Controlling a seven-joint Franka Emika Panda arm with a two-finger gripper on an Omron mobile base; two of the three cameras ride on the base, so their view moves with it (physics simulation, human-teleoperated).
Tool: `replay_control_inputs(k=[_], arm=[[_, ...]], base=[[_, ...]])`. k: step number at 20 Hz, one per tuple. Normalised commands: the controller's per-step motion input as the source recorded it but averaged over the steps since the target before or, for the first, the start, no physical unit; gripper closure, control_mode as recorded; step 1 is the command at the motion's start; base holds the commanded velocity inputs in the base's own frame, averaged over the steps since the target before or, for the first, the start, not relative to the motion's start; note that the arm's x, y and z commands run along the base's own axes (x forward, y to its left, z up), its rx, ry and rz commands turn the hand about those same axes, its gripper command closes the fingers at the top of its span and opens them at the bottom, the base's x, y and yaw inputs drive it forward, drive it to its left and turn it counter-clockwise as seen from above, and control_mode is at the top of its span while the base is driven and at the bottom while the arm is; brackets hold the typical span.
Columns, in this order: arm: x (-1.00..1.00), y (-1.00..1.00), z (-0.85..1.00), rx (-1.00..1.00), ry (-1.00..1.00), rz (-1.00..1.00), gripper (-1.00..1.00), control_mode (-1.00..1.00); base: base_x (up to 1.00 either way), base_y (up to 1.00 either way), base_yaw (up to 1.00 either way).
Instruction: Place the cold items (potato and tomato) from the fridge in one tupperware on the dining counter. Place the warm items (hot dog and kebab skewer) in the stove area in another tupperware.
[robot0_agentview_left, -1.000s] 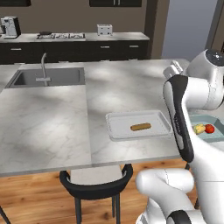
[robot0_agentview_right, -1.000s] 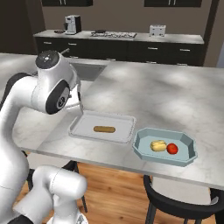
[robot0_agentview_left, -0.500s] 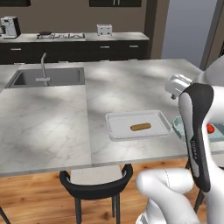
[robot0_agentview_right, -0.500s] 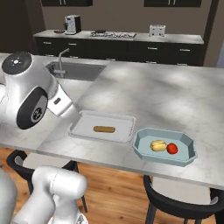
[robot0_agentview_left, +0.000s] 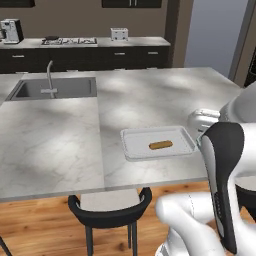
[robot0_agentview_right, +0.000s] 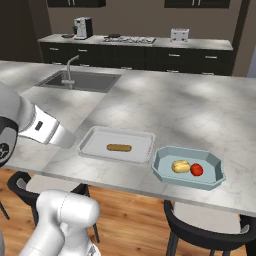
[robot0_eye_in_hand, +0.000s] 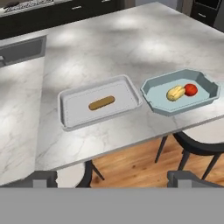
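So the gripper (robot0_eye_in_hand: 112, 181) is standing wide open and holding nothing, its two dark fingertips (robot0_eye_in_hand: 41, 178) poking up at the bottom of the hand view, hanging back off the counter edge over the floor and chairs.

Task things: the hot dog (robot0_eye_in_hand: 102, 103) is lying alone in the grey rectangular tupperware (robot0_eye_in_hand: 70, 119), roughly centred. The potato (robot0_eye_in_hand: 175, 92) and tomato (robot0_eye_in_hand: 190, 89) are sitting touching each other in the blue-green octagonal tupperware (robot0_eye_in_hand: 157, 105), just beside the grey one, both near the front edge of the dining counter (robot0_eye_in_hand: 131, 48). The kebab skewer is what is left to fetch, judging by the trays (cold box looks done).

Handling, as a guess: the skewer is probably light, thin and stiff along its stick, with lumpy food pieces, so it is likely rolling or pivoting if pinched at one end; gripping across the middle, jaws square to the stick, seems safest. The hot dog is soft and a bit slick, the tomato is round and squashable.

View differences: the right base view is showing the sink (robot0_agentview_right: 80, 80), the faucet (robot0_agentview_right: 69, 67), and the far counter with coffee machine (robot0_agentview_right: 82, 27), stove (robot0_agentview_right: 127, 39) and toaster (robot0_agentview_right: 180, 34). In the left base view the white arm is covering where the blue-green box should be. The hand view is giving the clearest look into both boxes.
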Motion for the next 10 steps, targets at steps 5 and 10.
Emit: replay_control_inputs(k=[5,10], arm=[[-0.1,0.05,-0.04,0.0,0.0,0.0,-1.0,1.0],[0.0,0.0,0.0,0.0,0.0,0.0,-1.0,1.0]], base=[[-0.16,0.3,0.02],[-0.16,1.0,0.05]])
